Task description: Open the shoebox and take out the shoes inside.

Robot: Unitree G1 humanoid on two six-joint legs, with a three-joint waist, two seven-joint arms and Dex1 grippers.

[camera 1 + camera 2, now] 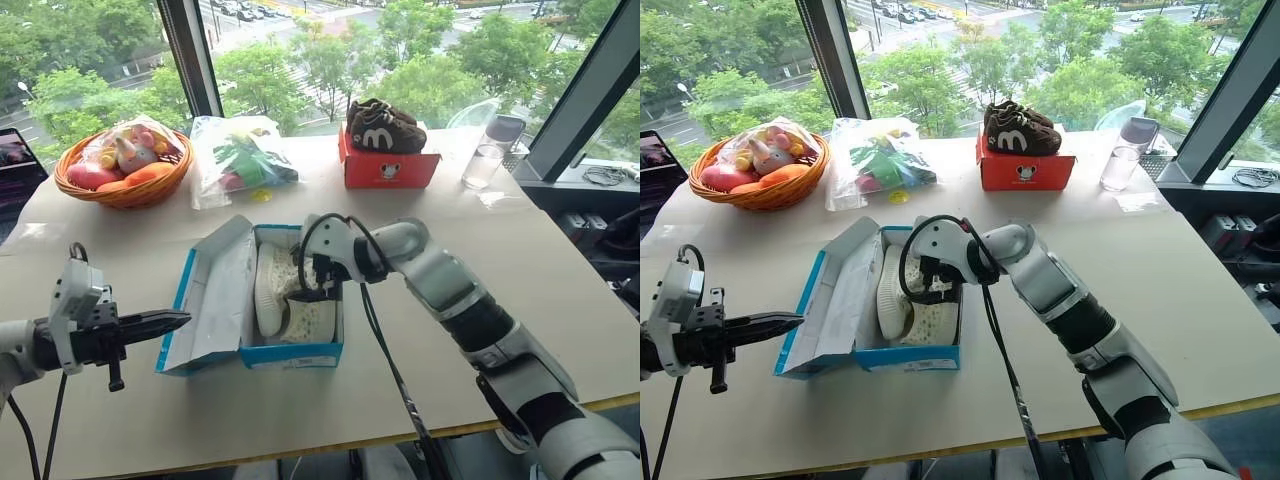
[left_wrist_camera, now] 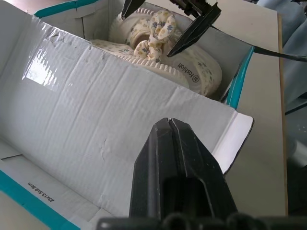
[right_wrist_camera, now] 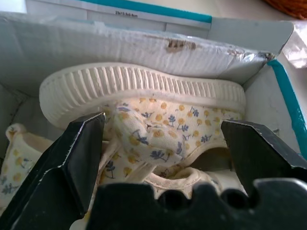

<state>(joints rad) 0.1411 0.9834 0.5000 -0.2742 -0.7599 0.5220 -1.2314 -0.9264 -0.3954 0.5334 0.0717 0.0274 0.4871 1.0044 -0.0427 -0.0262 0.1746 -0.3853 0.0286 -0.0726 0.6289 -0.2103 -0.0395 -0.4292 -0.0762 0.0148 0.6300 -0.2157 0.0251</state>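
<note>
The shoebox [image 1: 292, 353] looked like cardboard, blue and smooth on the outside, white and matt inside. Its open lid [image 2: 110, 124] showed fine ribs of corrugated paper, with a shiny strip of clear tape at one edge, and the torn rim was rough. The shoes [image 3: 163, 129] were of soft cream cloth printed with small flowers; their soles were ribbed rubber, matt. The fingers of the right gripper [image 3: 163, 158] and the left gripper [image 2: 170, 125] were black plastic, slightly glossy. The table [image 1: 560, 290] was smooth and pale. The basket [image 1: 125, 190] was woven wicker, and the bag [image 1: 240, 155] was clear, shiny plastic.
</note>
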